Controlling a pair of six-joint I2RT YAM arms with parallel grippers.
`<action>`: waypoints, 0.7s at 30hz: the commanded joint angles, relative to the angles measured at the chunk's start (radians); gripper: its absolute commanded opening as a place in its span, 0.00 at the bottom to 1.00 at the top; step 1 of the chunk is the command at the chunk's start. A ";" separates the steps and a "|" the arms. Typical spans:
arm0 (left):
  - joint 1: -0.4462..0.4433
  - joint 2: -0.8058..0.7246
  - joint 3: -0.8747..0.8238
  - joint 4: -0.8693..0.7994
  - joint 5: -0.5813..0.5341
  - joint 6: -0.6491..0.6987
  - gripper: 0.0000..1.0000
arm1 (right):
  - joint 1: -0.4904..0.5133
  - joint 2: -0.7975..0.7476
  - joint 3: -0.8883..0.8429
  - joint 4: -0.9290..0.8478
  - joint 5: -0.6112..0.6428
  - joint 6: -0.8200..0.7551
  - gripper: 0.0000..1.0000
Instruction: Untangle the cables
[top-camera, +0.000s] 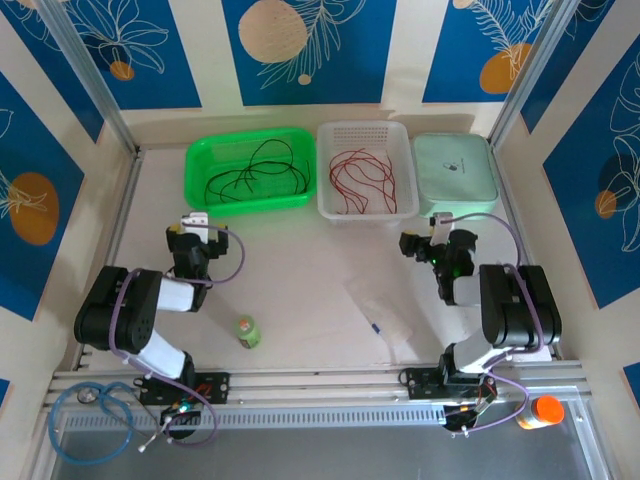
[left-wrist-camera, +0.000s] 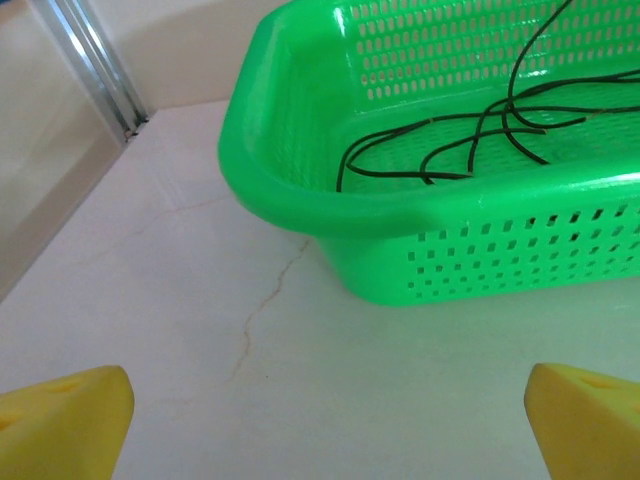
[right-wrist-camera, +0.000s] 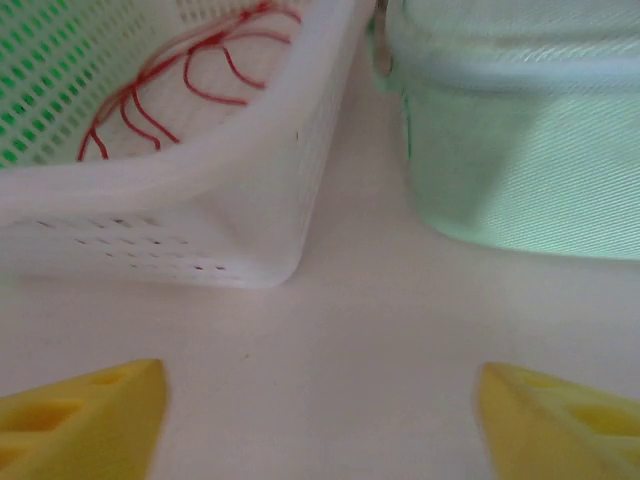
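Observation:
The black cables (top-camera: 255, 172) lie loosely in the green basket (top-camera: 200, 190) at the back left; in the left wrist view the black cables (left-wrist-camera: 480, 135) cross the floor of the green basket (left-wrist-camera: 300, 190). The red cables (top-camera: 362, 178) lie in the white basket (top-camera: 405, 205), and the red cables (right-wrist-camera: 180, 80) curl inside the white basket (right-wrist-camera: 200, 220). My left gripper (top-camera: 195, 222) stands open over bare table before the green basket, its yellow fingertips (left-wrist-camera: 70, 415) wide apart. My right gripper (top-camera: 428, 232) is open too, near the white basket's front right corner, holding nothing.
A pale-green lidded box (top-camera: 455, 172) sits at the back right, close to the white basket (right-wrist-camera: 520, 150). A small green bottle (top-camera: 247, 331) stands on the table's near middle, a pen (top-camera: 376, 328) lies right of it, and an orange-capped bottle (top-camera: 540, 411) sits off the front right.

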 joint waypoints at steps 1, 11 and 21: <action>0.012 0.002 0.017 -0.030 0.048 -0.029 1.00 | 0.007 -0.014 0.061 -0.023 0.003 -0.008 0.94; 0.010 0.007 0.013 -0.015 0.050 -0.022 1.00 | 0.042 -0.019 0.067 -0.034 0.072 -0.032 0.99; 0.015 0.007 0.017 -0.021 0.064 -0.025 1.00 | 0.037 -0.022 0.068 -0.041 0.065 -0.031 0.99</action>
